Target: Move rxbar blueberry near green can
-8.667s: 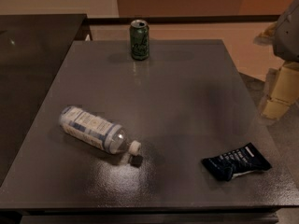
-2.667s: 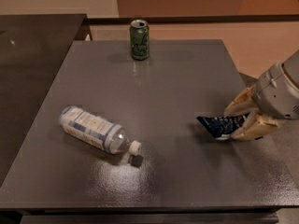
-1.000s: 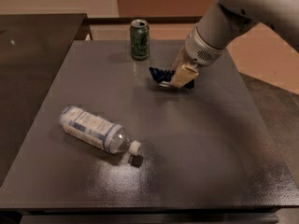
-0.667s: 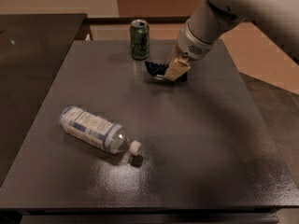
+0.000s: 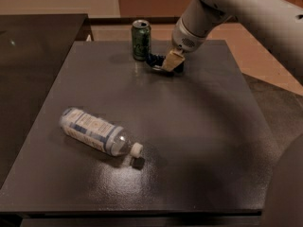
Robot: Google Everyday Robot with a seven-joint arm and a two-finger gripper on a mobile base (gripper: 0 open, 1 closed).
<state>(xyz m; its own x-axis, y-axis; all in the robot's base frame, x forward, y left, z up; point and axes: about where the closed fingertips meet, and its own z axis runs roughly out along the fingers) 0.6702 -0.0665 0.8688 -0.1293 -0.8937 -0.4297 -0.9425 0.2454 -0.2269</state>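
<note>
The green can [image 5: 141, 39] stands upright at the far edge of the dark table [image 5: 199, 126]. My gripper [image 5: 171, 62] is low over the table just right of the can, and its pale fingers are shut on the rxbar blueberry [image 5: 155, 60]. The dark blue ends of the bar show on either side of the fingers; the middle is hidden by the gripper. The bar sits close to the can's right side, at or just above the tabletop.
A clear plastic bottle [image 5: 97, 132] with a white-blue label lies on its side at the front left, its white cap pointing right. My arm [image 5: 236, 4] reaches in from the upper right. A second dark table [image 5: 33, 46] adjoins on the left.
My gripper has carried the bar from the table's front right across to the far side, and in the last second moved it further back until it is beside the can.
</note>
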